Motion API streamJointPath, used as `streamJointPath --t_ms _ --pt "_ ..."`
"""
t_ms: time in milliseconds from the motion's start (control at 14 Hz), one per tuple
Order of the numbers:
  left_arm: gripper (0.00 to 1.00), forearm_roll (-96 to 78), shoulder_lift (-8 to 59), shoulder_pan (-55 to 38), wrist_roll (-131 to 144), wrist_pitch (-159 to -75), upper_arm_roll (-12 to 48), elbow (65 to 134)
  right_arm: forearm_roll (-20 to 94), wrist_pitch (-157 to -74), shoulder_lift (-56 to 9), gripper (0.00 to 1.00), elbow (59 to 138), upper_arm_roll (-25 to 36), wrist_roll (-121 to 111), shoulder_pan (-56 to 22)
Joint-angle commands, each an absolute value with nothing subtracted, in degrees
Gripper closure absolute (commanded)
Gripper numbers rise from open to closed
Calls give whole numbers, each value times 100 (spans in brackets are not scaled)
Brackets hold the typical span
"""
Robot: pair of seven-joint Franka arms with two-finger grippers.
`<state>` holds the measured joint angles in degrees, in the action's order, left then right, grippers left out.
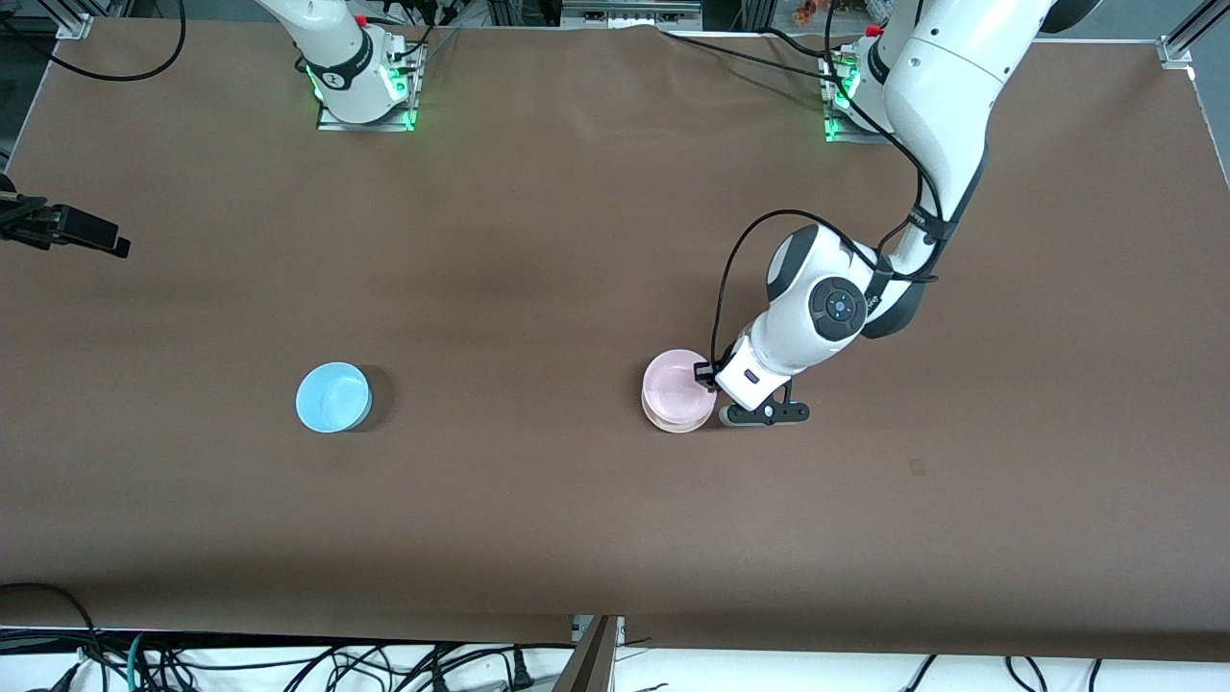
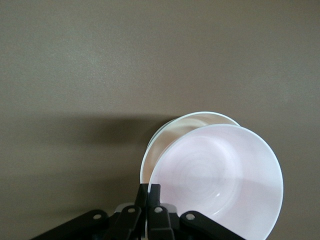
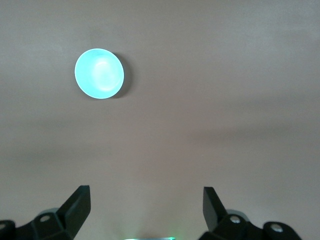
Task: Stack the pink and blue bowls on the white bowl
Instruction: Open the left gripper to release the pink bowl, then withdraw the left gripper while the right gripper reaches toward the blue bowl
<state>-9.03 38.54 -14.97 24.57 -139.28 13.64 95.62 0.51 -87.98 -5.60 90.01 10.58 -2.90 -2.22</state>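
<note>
Left gripper (image 2: 149,192) pinching pink bowl (image 2: 220,175) rim, over white bowl (image 2: 165,135). Right gripper (image 3: 146,202) wide open, empty, waiting off to the side of blue bowl (image 3: 99,73).

A robotics lab, not a home or kitchen. Shown by two white robot arms bolted on metal base plates (image 1: 365,120) lit with green lamps at the top edge of a wide counter (image 1: 538,240) covered in plain brown sheeting, by aluminium framing (image 1: 72,19) at the corners, and by a black gripper (image 1: 67,229) poking in at the right arm's end. Also given away by loose black cables (image 1: 288,663) tangled along the edge nearest the front camera and more cables (image 1: 730,43) running between the bases.
</note>
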Motion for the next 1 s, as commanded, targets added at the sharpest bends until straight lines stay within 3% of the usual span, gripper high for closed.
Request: streamJointPath --t_ms 0,214,286,357,429,643,929 --pt "100 -738 3973 -1529 2593 -14001 1362 9466 149 -8780 -563 1 8956 1046 -229 -220" --pt "100 -756 3999 -1529 2601 -14001 1362 9457 141 -8763 -563 1 8956 1046 -307 -220" --pt "75 -773 3999 -1503 2654 -14001 1362 9448 141 -8763 -571 1 8956 1046 -308 -202" --pt "9 -782 3990 -1468 2680 -14001 1362 9448 141 -8745 -571 1 8956 1046 -308 -185" --pt "0 -800 3955 -1433 2698 -13984 1362 9422 141 -8736 -580 1 8965 1046 -308 -185" --pt "0 -1010 3719 -1258 2690 -13249 1354 9150 141 -8763 -676 1 8965 1046 -290 -185" --pt "0 -949 2867 -582 2602 -11983 1135 9141 140 -8807 -773 1 8956 1063 -246 -176"
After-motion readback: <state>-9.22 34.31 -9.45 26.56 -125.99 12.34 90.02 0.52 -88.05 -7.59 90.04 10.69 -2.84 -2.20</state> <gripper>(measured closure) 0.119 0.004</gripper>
